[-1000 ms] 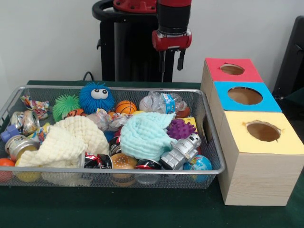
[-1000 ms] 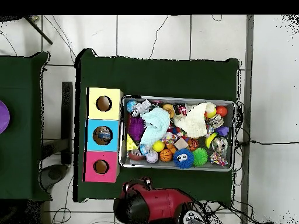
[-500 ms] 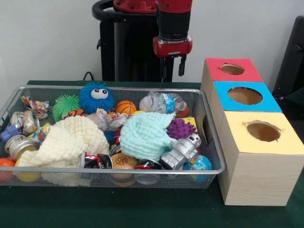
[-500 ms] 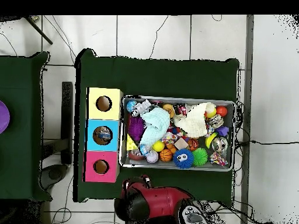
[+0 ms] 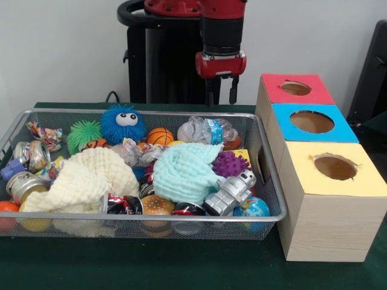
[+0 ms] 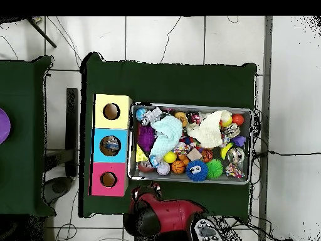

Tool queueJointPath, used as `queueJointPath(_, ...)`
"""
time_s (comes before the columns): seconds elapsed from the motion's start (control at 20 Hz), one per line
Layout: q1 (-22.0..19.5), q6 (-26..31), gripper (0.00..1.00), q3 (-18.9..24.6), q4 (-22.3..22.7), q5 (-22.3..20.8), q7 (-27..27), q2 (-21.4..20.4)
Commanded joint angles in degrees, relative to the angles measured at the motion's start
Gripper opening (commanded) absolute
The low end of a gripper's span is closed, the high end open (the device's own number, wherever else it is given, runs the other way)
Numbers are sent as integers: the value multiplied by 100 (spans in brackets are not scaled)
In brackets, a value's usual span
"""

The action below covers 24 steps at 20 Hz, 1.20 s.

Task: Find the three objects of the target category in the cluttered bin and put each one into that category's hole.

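End effector (image 5: 221, 91) spread and empty, hanging above the bin's (image 5: 266, 158) far rim.

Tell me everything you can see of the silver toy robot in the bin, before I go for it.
The silver toy robot lies tilted on its back at the front right of the wire bin, round head up toward the right wall. It looks like shiny silver plastic with dark joints and a dark face. It leans against the mint-green cloth, the purple spiky ball sits just behind it, and the globe ball lies by its lower side. Nothing covers it; the gripper hangs open well above and behind.
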Motion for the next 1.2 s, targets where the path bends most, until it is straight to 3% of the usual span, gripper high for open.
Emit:
queueJointPath(0.05, -99, -667, 100, 93, -937, 55, 896, 253)
queueJointPath(0.5, -86, -1278, 100, 0, -1071, 15, 907, 565)
queueJointPath(1.2, -170, -1478, 100, 17, -1148, 44, 867, 891)
